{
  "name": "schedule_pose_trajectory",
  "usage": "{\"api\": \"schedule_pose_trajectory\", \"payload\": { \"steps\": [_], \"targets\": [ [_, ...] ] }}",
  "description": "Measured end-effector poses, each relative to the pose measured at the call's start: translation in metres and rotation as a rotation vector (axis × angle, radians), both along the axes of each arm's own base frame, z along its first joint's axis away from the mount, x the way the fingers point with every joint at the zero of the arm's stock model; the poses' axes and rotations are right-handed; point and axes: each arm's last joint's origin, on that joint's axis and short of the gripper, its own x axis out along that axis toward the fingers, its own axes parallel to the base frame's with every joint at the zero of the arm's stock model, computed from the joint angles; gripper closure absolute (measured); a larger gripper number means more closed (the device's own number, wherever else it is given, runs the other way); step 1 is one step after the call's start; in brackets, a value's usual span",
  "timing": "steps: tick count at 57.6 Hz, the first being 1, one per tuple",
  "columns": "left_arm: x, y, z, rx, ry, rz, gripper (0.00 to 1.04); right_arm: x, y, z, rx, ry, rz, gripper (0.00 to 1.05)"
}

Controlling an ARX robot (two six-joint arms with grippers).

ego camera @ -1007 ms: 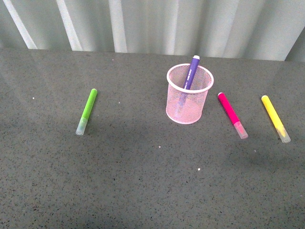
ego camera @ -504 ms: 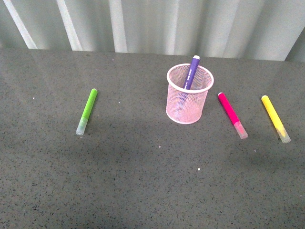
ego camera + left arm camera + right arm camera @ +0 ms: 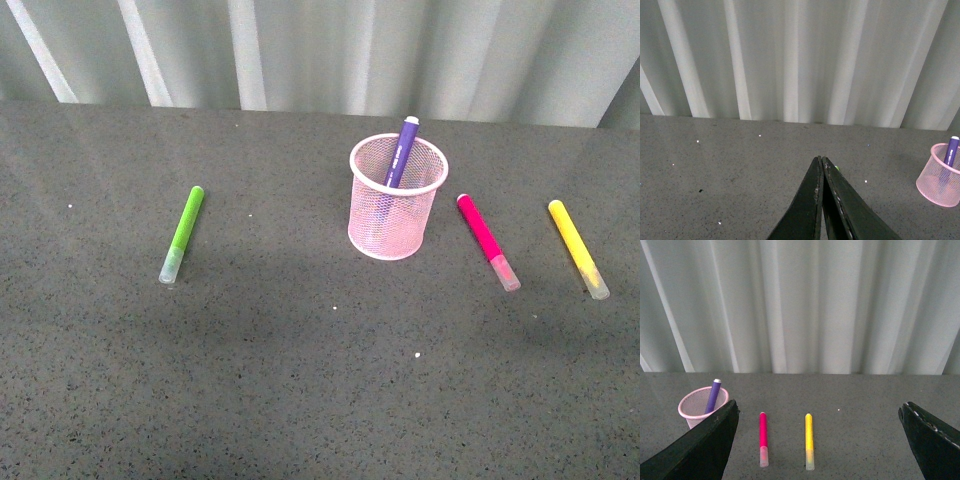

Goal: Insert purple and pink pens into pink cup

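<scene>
The pink cup [image 3: 392, 215] stands on the table [image 3: 300, 380] in the front view. The purple pen [image 3: 401, 152] is inside it, leaning on the rim. The pink pen [image 3: 482, 234] lies near the cup on the robot's right, not touching it.

In the left wrist view, the left pincer [image 3: 820, 159] is closed with nothing in it. The pink cup [image 3: 939, 182] sits well away from it, ahead and to one side.

In the right wrist view, the right pincer [image 3: 819, 406] is wide open and holds nothing. The pink pen [image 3: 763, 432] lies ahead, in the gap between its two fingers.
</scene>
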Motion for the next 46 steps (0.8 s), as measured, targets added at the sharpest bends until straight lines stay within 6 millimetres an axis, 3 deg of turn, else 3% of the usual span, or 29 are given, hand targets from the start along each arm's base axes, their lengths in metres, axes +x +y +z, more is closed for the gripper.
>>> {"api": "schedule_pose_trajectory", "payload": {
  "steps": [34, 46],
  "targets": [
    [-0.014, 0.0, -0.003, 0.001, 0.006, 0.0, 1.01, 0.0, 0.0, 0.0, 0.0, 0.0, 0.0, 0.07],
    [-0.014, 0.0, -0.003, 0.002, 0.006, 0.0, 0.68, 0.0, 0.0, 0.0, 0.0, 0.0, 0.0, 0.07]
  ]
}}
